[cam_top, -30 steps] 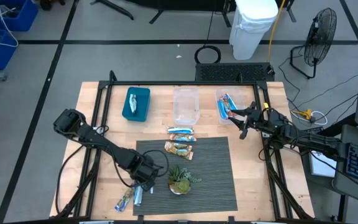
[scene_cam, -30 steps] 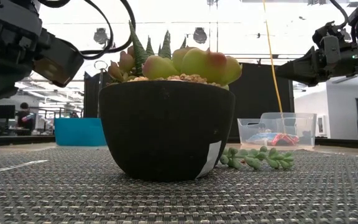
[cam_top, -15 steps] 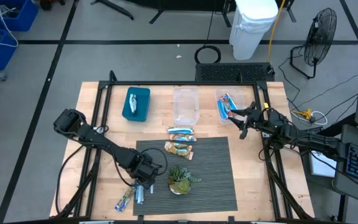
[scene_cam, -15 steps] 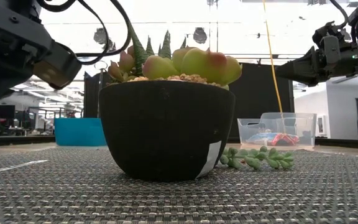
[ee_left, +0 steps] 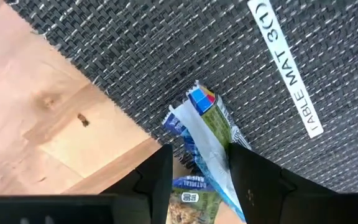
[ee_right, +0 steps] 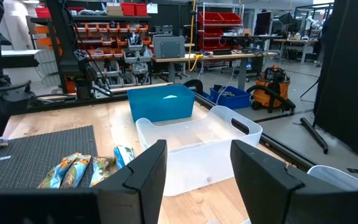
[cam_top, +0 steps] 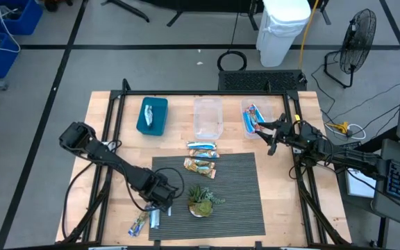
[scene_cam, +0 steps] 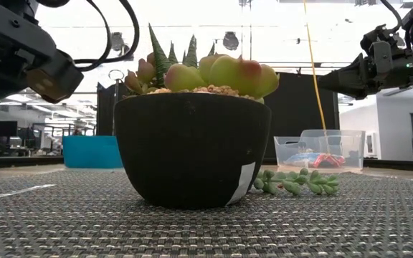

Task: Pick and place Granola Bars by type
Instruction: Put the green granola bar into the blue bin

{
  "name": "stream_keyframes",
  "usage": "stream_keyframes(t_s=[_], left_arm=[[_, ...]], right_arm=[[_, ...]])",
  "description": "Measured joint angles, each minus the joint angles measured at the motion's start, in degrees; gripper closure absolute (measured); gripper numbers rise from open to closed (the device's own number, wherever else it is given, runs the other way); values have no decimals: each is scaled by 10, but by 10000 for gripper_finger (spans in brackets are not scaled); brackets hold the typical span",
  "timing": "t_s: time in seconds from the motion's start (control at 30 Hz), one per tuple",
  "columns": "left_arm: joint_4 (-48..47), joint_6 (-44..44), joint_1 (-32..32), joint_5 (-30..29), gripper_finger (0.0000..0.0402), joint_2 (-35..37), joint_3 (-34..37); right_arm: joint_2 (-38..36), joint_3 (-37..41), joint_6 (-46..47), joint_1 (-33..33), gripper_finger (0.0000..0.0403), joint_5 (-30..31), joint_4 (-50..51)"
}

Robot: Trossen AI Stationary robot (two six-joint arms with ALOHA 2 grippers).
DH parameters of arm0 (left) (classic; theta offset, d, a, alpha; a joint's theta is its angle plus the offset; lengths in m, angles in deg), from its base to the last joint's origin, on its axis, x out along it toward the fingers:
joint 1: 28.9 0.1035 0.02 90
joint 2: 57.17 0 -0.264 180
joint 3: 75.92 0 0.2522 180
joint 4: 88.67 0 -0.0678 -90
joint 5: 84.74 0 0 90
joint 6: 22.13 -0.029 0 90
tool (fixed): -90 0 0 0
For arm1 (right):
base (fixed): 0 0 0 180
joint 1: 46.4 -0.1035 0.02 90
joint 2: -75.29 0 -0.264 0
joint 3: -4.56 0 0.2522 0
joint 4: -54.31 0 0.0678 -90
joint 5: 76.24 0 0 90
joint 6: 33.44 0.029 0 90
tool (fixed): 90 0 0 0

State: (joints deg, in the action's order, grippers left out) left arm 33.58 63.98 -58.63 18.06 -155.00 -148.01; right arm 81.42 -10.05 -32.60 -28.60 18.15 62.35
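Note:
In the left wrist view, my left gripper point(ee_left: 202, 171) is open, a finger on each side of a small heap of granola bars point(ee_left: 202, 134) lying on the near-left edge of the grey mat. The heap holds a silvery-blue bar and green-blue ones. In the high view the left gripper point(cam_top: 156, 207) is just above these bars point(cam_top: 146, 220). A silvery-blue bar and a tan-and-blue one point(cam_top: 201, 156) lie on the table beyond the mat. My right gripper point(cam_top: 263, 132) is open, waiting over the right clear box point(cam_top: 254, 119), which holds blue-and-red bars. A silvery bar lies in the blue bin point(cam_top: 152, 115).
A potted succulent point(cam_top: 201, 200) stands on the mat point(cam_top: 238, 194) just right of the left gripper, and it fills the low view point(scene_cam: 192, 147). A clear box point(cam_top: 207, 118) stands between the blue bin and the right box. Bare wood lies left of the mat.
My left gripper has opened wider over the bars at the mat's corner. The right arm and the bars have kept still.

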Motion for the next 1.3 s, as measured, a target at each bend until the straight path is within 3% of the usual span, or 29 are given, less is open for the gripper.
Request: stream_keyframes(t_s=[0.8,0.93,1.17,1.3], left_arm=[[37,-1,-11,-40,245,-24,-1],[39,-22,-11,-44,279,-24,-1],[42,-66,-11,-64,384,-24,-1],[43,-115,-11,-98,384,-23,-1]], right_arm=[[0,0,0,0,234,0,1],[0,0,0,0,234,0,0],[0,0,0,0,234,0,0],[0,0,0,0,234,0,0]])
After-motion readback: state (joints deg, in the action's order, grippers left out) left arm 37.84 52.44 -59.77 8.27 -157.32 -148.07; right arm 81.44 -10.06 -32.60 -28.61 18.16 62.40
